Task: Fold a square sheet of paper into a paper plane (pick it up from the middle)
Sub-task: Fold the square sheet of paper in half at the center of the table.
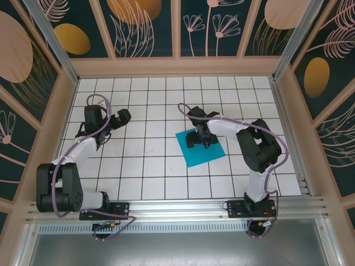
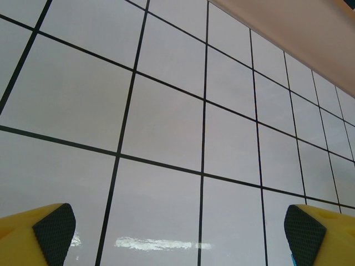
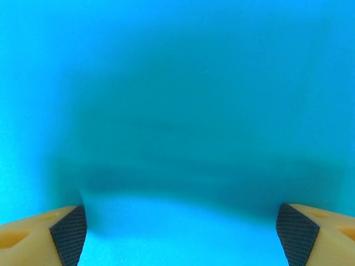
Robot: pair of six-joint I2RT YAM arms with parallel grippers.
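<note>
While unfolded, square sheet of paper (image 1: 204, 155) beneath right jaws

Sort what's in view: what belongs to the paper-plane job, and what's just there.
Job: blue sheet of paper, lying flat; right tool, open over it; left tool, open over bare tiles.
Just there: tiled table; patterned walls; metal rail.

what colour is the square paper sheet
The thin square paper sheet is plain teal-blue, clearest in the top external view.
</note>
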